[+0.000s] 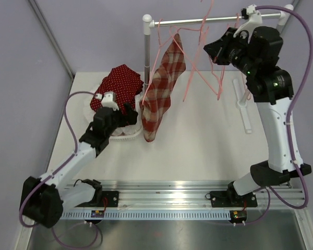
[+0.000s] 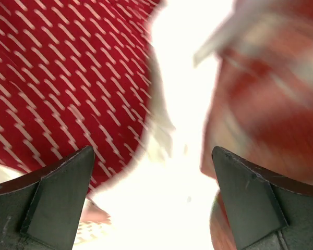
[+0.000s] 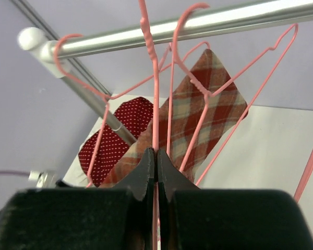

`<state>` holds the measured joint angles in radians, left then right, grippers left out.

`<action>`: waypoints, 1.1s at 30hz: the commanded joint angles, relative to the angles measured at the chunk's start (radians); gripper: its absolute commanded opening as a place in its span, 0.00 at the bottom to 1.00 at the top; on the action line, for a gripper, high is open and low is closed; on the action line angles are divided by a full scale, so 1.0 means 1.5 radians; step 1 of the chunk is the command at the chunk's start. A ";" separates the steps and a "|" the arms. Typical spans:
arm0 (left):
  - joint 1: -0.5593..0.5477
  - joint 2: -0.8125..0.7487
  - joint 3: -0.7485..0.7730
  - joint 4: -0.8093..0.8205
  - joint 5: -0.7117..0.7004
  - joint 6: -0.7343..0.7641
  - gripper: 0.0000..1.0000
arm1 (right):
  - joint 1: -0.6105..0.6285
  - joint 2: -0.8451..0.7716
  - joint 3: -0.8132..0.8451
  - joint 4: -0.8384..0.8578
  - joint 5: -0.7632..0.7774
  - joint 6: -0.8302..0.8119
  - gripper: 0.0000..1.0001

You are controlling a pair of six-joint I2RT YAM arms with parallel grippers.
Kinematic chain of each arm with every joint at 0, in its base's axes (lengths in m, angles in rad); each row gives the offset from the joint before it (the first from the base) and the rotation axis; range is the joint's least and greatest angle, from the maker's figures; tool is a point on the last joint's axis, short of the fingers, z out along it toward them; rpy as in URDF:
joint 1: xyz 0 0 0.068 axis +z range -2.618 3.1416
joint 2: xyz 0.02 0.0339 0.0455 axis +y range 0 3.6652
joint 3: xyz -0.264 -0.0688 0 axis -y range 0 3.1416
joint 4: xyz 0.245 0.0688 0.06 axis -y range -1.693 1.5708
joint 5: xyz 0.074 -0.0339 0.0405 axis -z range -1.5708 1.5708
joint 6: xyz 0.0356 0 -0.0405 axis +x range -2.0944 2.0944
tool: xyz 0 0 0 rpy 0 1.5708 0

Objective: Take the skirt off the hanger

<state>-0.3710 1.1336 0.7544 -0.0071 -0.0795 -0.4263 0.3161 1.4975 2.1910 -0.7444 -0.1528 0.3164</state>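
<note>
In the overhead view, a plaid skirt [image 1: 164, 88] is hanging from a metal rail [image 1: 208, 22] across the top of the frame, draping down and to the left until its lower end is hanging above the white tabletop [image 1: 208, 151] near the centre. Several bare pink hangers [image 1: 198, 73] are dangling from the same rail to the right of it. A red dotted cloth [image 1: 120, 83] is lying heaped in a white basket at the upper left. The left claw [image 1: 131, 113] is sitting low between that heap and the skirt's bottom end, just beside both, while the right claw [image 1: 211, 51] is reaching up to the rail at the upper right, among the hangers. In the left wrist view, the left claw [image 2: 152, 156] is standing wide apart with nothing between its fingers [image 2: 62, 198]; the red dotted cloth [image 2: 57, 78] is filling the left of the frame and the skirt [image 2: 271, 104], blurred, is showing at the right, with the bright tabletop [image 2: 182, 78] between them. In the right wrist view, the right claw [image 3: 156, 156] is pressing together on a pink hanger [image 3: 155, 104] whose wire is running straight up past the front of the rail [image 3: 198, 23]. Behind it the skirt [image 3: 208, 109] is hanging in mid-frame, and whether this clamped wire is carrying the skirt cannot be told. The red dotted cloth [image 3: 115, 140] is showing lower left.
</note>
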 commanded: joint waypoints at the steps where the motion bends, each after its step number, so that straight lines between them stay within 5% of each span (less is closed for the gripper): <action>1: -0.049 -0.077 -0.141 0.133 0.013 -0.077 0.99 | 0.002 0.055 0.034 0.048 0.030 -0.019 0.00; 7: -0.091 -0.143 -0.215 0.172 0.033 -0.093 0.99 | 0.002 0.069 -0.015 0.064 0.027 0.001 0.00; 13: -0.094 -0.096 -0.192 0.170 0.045 -0.088 0.99 | 0.007 -0.014 -0.135 0.097 0.039 0.023 0.00; 19: -0.097 -0.081 -0.184 0.167 0.047 -0.086 0.99 | 0.007 -0.055 -0.130 0.048 0.077 0.001 0.00; 22: -0.097 -0.082 -0.185 0.167 0.046 -0.087 0.99 | 0.007 -0.061 -0.103 0.024 0.099 -0.017 0.16; 24: -0.098 -0.080 -0.185 0.165 0.045 -0.087 0.99 | 0.006 -0.060 -0.086 -0.001 0.125 -0.029 0.52; 26: -0.099 -0.077 -0.182 0.164 0.045 -0.086 0.99 | 0.007 -0.061 -0.068 -0.018 0.135 -0.040 0.73; 33: -0.103 -0.074 -0.180 0.160 0.041 -0.085 0.99 | 0.006 -0.051 -0.037 -0.054 0.145 -0.050 0.96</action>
<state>-0.5190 1.0168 0.4393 0.1753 -0.0216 -0.5510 0.3199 1.4223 2.0933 -0.7933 0.0311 0.2623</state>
